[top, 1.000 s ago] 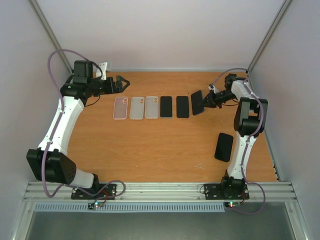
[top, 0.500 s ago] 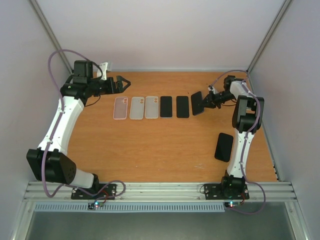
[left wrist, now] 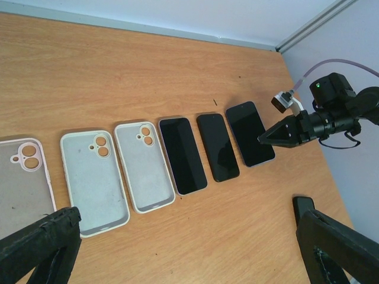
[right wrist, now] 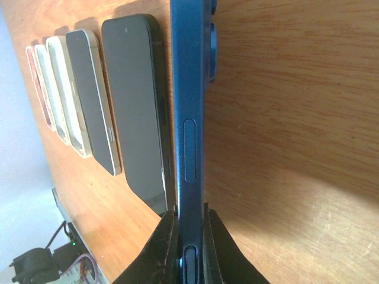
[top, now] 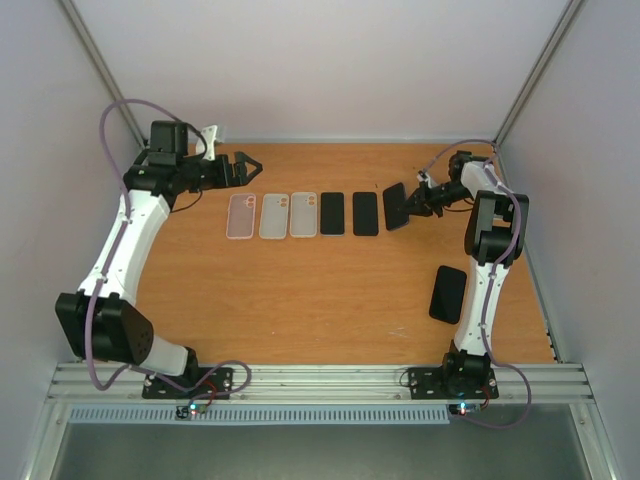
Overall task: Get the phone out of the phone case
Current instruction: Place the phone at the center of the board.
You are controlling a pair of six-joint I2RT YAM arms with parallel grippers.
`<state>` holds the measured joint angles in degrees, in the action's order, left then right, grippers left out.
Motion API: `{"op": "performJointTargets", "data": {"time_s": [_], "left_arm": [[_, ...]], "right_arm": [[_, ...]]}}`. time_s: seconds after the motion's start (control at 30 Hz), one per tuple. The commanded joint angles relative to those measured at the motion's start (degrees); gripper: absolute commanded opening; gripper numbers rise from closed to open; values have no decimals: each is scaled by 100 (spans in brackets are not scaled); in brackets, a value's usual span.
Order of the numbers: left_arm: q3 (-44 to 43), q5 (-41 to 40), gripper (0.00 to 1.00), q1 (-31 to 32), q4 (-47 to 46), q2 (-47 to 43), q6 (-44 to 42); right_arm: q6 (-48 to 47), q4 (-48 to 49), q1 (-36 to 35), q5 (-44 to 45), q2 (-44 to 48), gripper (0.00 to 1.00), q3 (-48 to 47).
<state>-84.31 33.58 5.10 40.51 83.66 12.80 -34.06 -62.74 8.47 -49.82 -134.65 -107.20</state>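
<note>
From above, the wooden desk (top: 300,300) carries a row of three clear cases (top: 273,216) and then two dark phones (top: 348,213), all lying flat side by side. At the right end of this row the right hand (top: 408,207) is pressed together on the edge of a blue phone (top: 394,205), which sits tilted just beside the nearest dark phone. The left hand (top: 240,168) hovers near the left end of the row with its fingers spread wide and nothing between them. One more dark device (top: 448,294) lies alone, well apart from the row, close to the right arm. In the left wrist view the two spread fingers (left wrist: 41,248) stand at the lower corners, and the cases and phones lie on the desk between them. The right hand is seen further away, pinching the long edge of the last phone, whose screen faces up. In the right wrist view the blue phone is seen edge-on, with its side buttons visible, and it is clamped between both fingertips (right wrist: 169,248). The dark phones are just beside it. I cannot tell whether it touches the desk.
</note>
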Motion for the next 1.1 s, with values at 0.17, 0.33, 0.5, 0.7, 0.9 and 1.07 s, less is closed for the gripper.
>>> {"op": "performJointTargets", "data": {"time_s": [0.17,0.33,0.5,0.7,0.9,1.07], "left_arm": [[-120,138,99,-9,-243,52,-34],[-120,132,99,-9,-250,55,-23],[-121,129,99,-9,-249,54,-15],[-146,130,99,-9,-255,81,3],[-199,161,99,-9,-268,149,37],[-208,157,99,-9,-273,165,48]], "right_arm": [[-257,-314,67,-345,4,5,-61],[-185,-278,67,-251,18,10,-32],[-186,-259,67,-162,11,13,-13],[-210,-271,67,-94,-3,15,14],[-207,-227,67,35,-7,17,10],[-197,-205,76,194,-38,18,-28]]}}
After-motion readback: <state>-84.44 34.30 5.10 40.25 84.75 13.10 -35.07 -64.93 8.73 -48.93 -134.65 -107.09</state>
